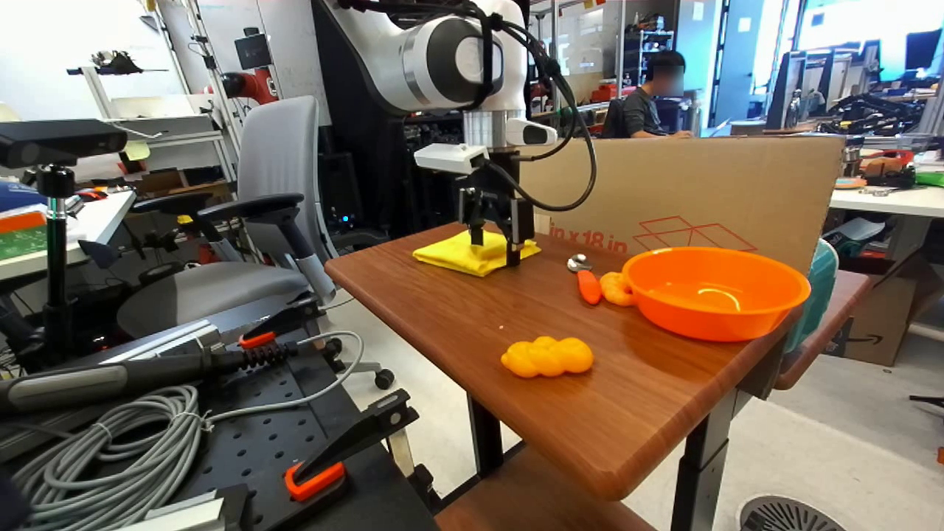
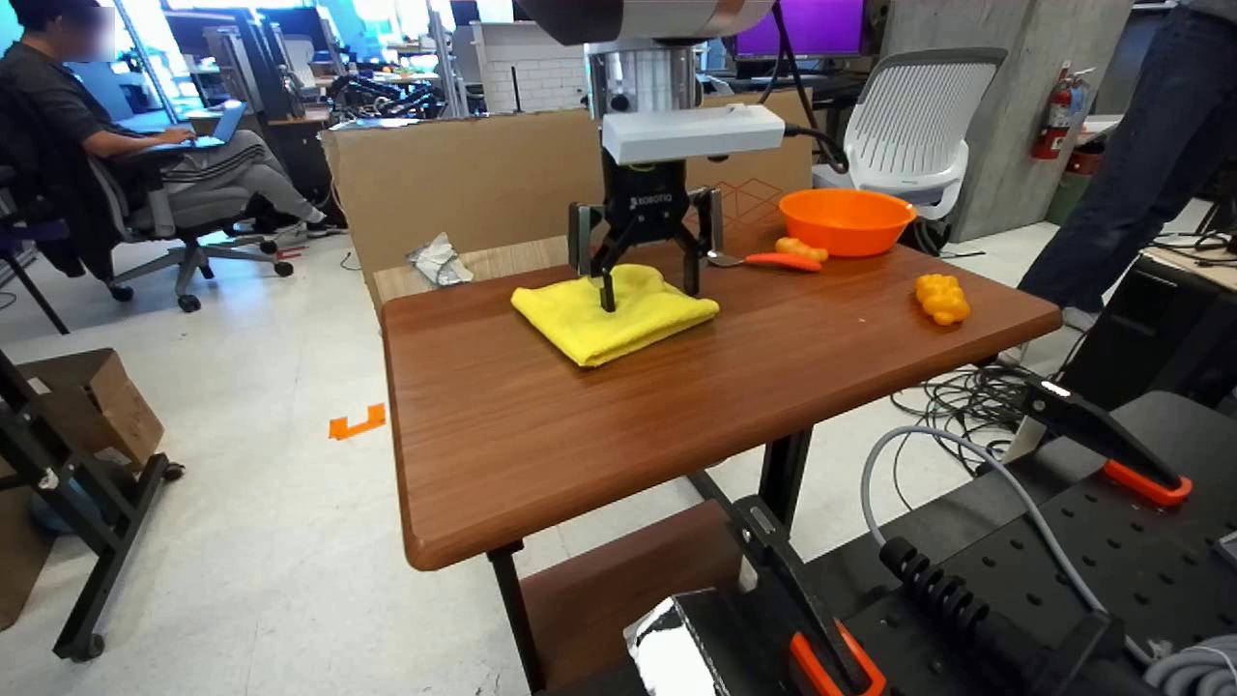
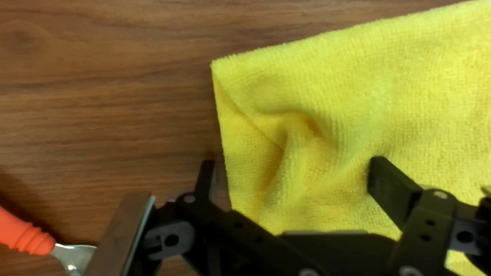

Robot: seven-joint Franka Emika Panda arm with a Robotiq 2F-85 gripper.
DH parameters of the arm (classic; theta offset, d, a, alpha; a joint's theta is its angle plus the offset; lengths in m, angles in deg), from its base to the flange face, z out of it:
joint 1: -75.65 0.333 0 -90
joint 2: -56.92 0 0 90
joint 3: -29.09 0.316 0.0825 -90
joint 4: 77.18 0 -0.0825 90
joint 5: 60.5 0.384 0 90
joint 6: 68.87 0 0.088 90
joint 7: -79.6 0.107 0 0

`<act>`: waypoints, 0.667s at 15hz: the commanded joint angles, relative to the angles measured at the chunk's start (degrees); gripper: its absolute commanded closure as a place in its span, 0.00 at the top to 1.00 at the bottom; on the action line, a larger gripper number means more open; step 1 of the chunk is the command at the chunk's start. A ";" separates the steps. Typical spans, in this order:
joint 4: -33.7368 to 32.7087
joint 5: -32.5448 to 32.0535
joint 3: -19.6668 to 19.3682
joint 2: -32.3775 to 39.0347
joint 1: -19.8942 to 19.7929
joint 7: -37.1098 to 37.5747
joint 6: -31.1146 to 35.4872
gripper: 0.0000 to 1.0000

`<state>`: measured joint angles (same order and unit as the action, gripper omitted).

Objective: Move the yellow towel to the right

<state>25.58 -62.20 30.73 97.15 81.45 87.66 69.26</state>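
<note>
At the edge of the towel (image 2: 620,327) on the table (image 2: 763,353), my jaws stand well apart, gripping nothing.

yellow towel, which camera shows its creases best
The wrist view: it looks down close on the towel, with a raised fold between the sides of the open claw, though part is cut off. Both exterior views show the towel smaller, from an angle, partly behind the claw.
</note>
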 commanded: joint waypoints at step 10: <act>-3.50 5.77 -0.03 1.36 -5.92 -0.82 -2.23 1.00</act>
<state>24.63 -58.86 30.65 97.35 76.55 87.63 69.26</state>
